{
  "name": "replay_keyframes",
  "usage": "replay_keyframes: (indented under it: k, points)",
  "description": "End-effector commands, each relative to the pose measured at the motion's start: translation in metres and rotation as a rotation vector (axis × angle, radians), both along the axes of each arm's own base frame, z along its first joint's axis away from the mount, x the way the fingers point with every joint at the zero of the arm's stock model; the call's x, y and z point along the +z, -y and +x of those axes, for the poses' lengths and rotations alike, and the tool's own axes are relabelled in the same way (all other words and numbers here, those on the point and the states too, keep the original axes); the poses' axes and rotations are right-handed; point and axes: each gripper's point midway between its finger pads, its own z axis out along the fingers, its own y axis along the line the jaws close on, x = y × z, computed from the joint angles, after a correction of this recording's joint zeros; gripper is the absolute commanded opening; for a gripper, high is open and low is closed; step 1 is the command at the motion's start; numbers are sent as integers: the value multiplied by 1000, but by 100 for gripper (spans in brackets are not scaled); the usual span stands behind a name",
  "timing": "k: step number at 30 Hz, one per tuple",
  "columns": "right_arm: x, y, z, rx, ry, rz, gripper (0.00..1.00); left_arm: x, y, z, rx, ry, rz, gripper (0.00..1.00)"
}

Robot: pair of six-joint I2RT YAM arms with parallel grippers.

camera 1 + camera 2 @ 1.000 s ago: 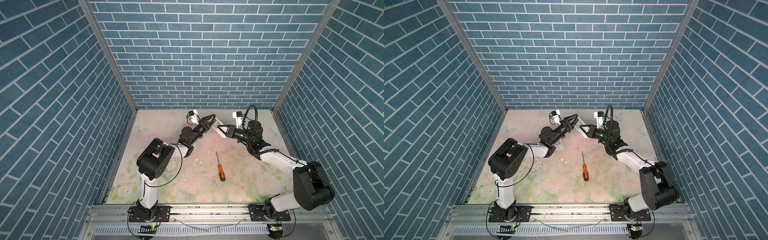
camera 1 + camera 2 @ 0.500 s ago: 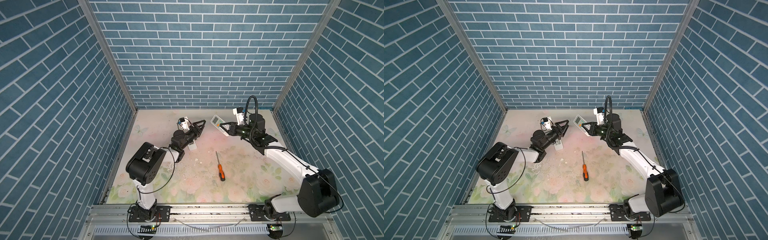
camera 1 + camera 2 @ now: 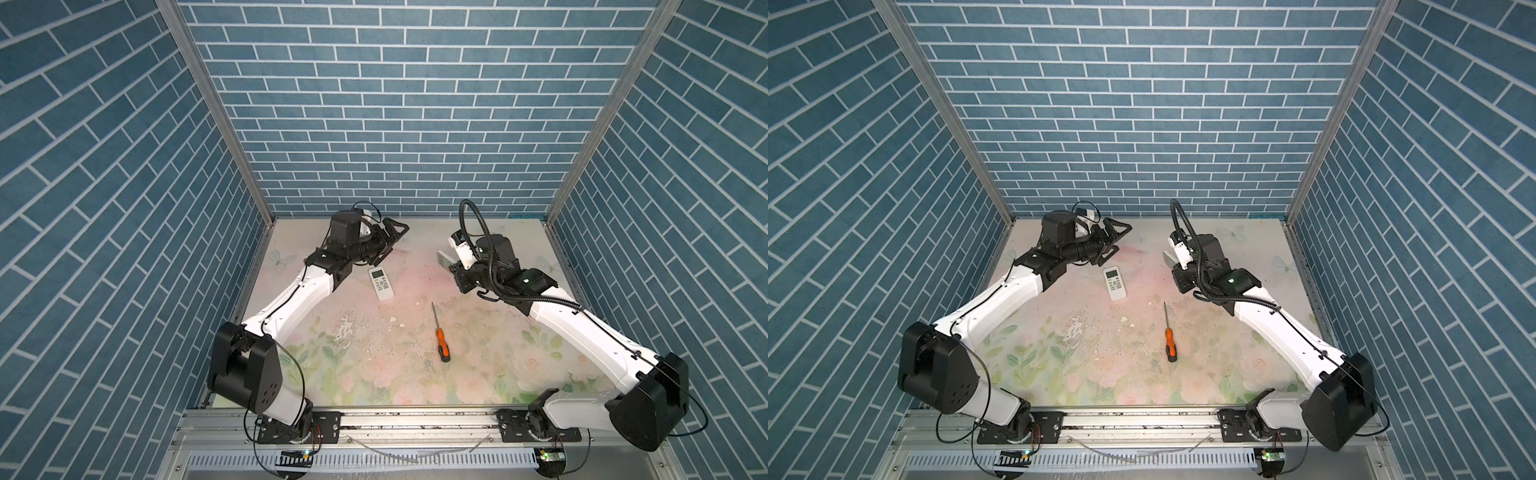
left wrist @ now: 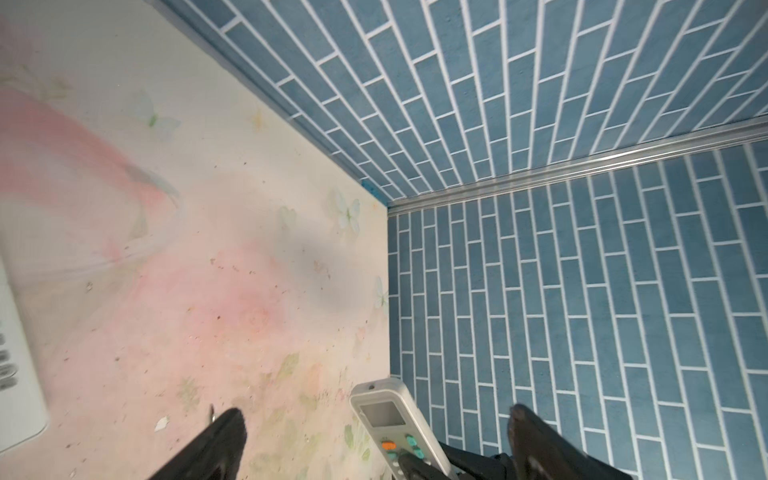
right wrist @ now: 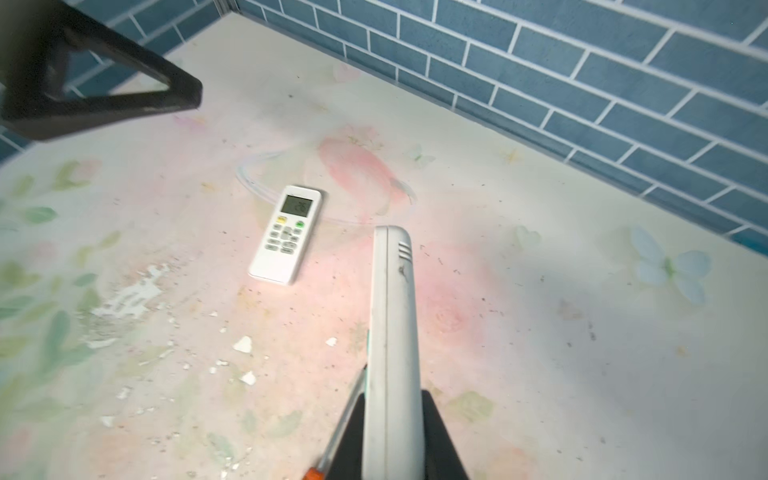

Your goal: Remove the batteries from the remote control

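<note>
The counter (image 3: 478,365) has a pale flower pattern, worn off in spots. The left arm (image 3: 299,299) reaches from the near edge toward the middle of the far part, and the right arm (image 3: 582,328) reaches toward the far right part.

Two remotes show in the views. The white remote (image 3: 381,284) lies flat on the counter in its far half, left of the middle, with its face up. It has a small grey display at the end nearer the far edge, a yellow and a green button below that, then rows of grey buttons. The grey-white remote (image 5: 392,311) is lifted above the far half, right of the middle. The right wrist view shows it on edge (three short slots are near its free end). The left wrist view shows its face (image 4: 390,419), with a display, one orange button and some teal ones. The batteries are not to be seen; I cannot tell if they sit inside.

The left jaws stand wide apart and hold nothing, hanging just beyond the white remote toward the far edge, apart from it. The right jaws are pressed narrow on the grey-white remote, gripping its button end from both sides.

A screwdriver (image 3: 440,340) with an orange handle lies near the middle, its handle toward the near edge. Small white chips (image 3: 345,328) are scattered left of it.
</note>
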Motion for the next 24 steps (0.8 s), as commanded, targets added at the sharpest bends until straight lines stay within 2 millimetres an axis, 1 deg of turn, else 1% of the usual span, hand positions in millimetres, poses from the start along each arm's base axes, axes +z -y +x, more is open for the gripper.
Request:
replay_keyframes:
  k: [1,3,5,7,10,16,19,24]
  points:
    - [13,11,5,1,135,-174,0,-58,2,-35,-79,-286,109,93]
    - [10,4,2,29,156,-211,0,-64,8,-43,-103,-346,110,88]
    - [8,-5,-2,59,171,-232,0,-67,14,-46,-121,-385,98,86]
    - [6,-15,-6,101,186,-251,0,-66,23,-47,-142,-397,81,85]
    - [3,-25,-11,137,194,-273,0,-64,34,-45,-147,-428,43,85]
    - [-2,-35,-20,183,200,-290,0,-58,41,-40,-141,-455,-21,85]
    - [0,-38,-22,192,207,-286,0,-57,45,-37,-138,-461,-55,85]
    - [2,-44,-26,213,217,-287,0,-60,53,-32,-137,-474,-103,76]
